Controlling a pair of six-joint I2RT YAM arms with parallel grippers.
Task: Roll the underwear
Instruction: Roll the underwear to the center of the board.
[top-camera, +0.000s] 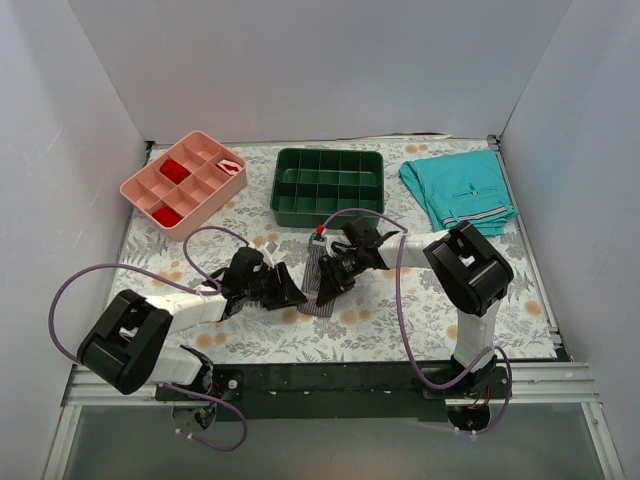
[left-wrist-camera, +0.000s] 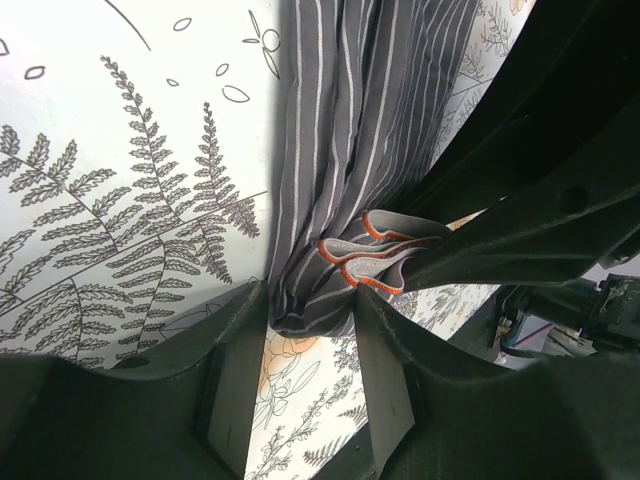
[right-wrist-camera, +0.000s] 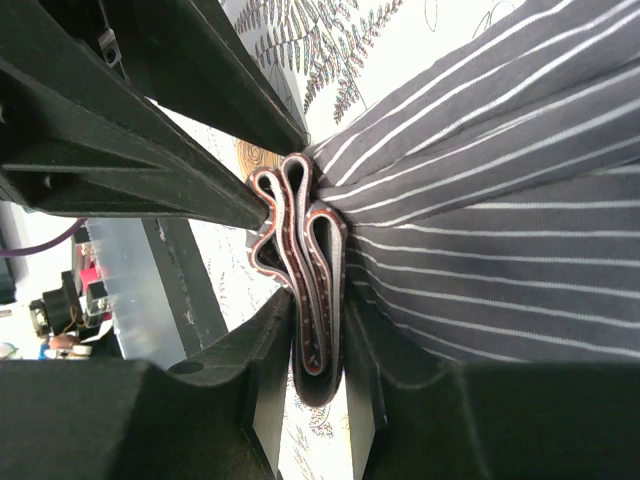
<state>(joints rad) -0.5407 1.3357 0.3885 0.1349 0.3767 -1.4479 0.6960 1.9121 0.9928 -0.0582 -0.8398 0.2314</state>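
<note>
- The left jaws are clamped on a bunched end of the underwear (left-wrist-camera: 340, 150), and cloth fills the narrow gap between them.
- The right jaws pinch its folded, orange-edged band, with striped cloth fanning out beyond them.
- Only the overhead view shows it as a narrow strip on the flowered surface (top-camera: 300, 340), stretched between both jaws.

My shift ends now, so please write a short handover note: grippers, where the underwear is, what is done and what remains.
Left gripper: shut on the underwear, pinching a bunched part with orange trim.
Right gripper: shut on the same cloth, on folded band layers.
Underwear lies as a narrow strip on the floral mat, between both arms.
Done: gathered narrow.
Remaining: no roll visible yet.
</note>
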